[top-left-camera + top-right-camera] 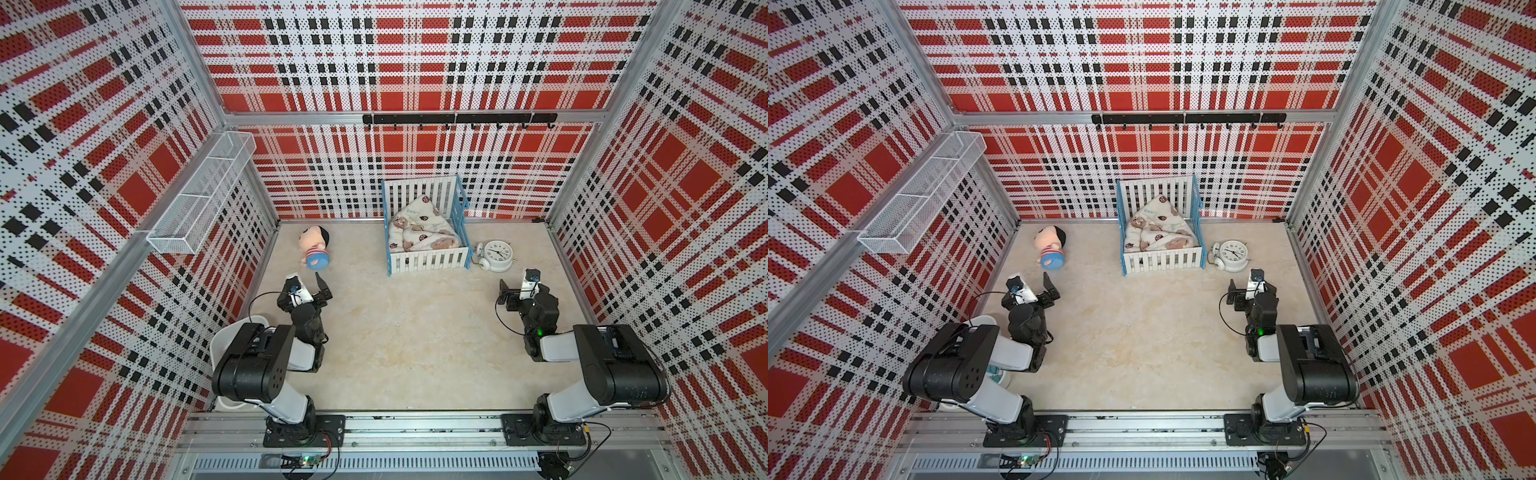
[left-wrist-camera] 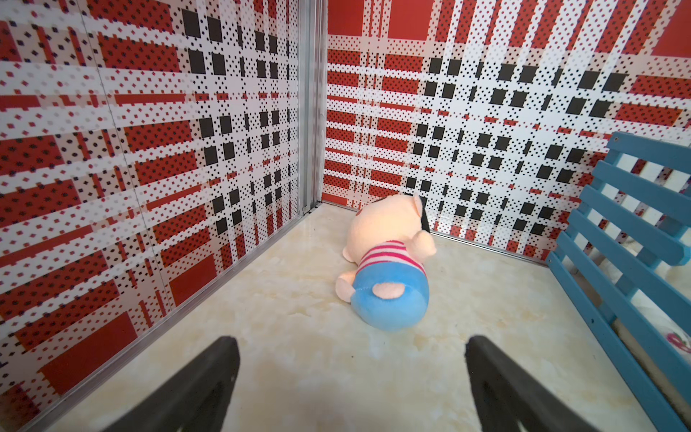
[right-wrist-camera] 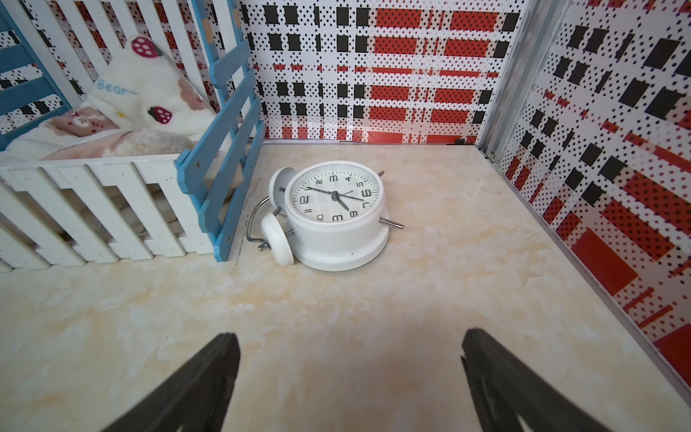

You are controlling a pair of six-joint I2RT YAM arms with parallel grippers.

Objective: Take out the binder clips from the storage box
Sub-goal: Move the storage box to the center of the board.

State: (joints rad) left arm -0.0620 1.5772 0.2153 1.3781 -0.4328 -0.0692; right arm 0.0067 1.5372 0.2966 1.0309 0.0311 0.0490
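Observation:
The white storage box (image 1: 237,327) sits at the front left of the floor, almost wholly covered by my left arm; part of its rim (image 1: 983,320) and wall show in both top views. The binder clips are hidden under that arm, apart from a small teal patch (image 1: 994,371) inside the box that I cannot identify for sure. My left gripper (image 1: 308,283) (image 2: 351,342) hangs open beyond the box, pointing at the back left corner, with only bare floor between its fingers. My right gripper (image 1: 517,287) (image 3: 349,334) is open too, empty, at the right side.
A plush doll (image 1: 314,249) lies ahead of the left gripper. A white-and-blue crib (image 1: 428,259) with a blanket stands at the back middle. A white alarm clock (image 3: 336,213) lies ahead of the right gripper. A mesh basket (image 1: 199,195) hangs on the left wall.

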